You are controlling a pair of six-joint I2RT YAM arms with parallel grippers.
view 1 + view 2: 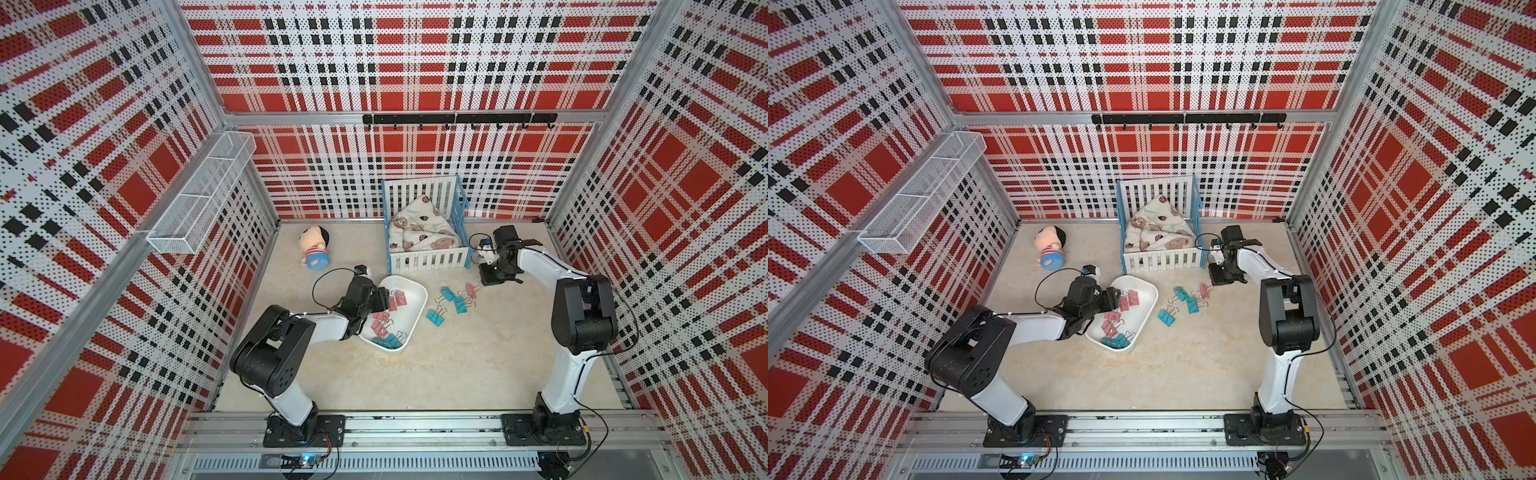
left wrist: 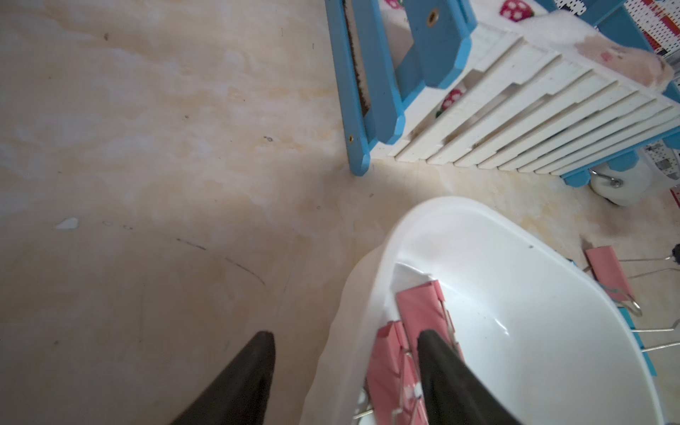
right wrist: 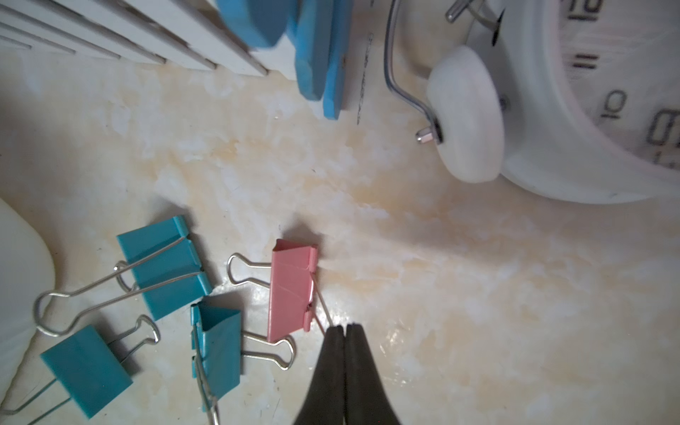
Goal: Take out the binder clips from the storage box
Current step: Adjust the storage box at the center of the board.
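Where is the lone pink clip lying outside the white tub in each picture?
Top view: pink clip right of tub.
Top view: same spot.
Left wrist: beyond tub's far rim.
Right wrist: mid-picture.
Shared landmark: blue-and-white crib.

Right gripper (image 3: 345, 327) is pinching the pink binder clip (image 3: 290, 294) by its wire handle.
Three teal binder clips (image 3: 162, 257) are lying just beside it.

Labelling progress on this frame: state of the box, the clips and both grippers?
storage box: on table, not yet emptied.
clips in box: pink and teal, still inside.
teal clips: three out, lying on table.
pink clip: out, on table, wire handle pinched.
left gripper: open, straddling box wall.
right gripper: shut on pink clip's handle.
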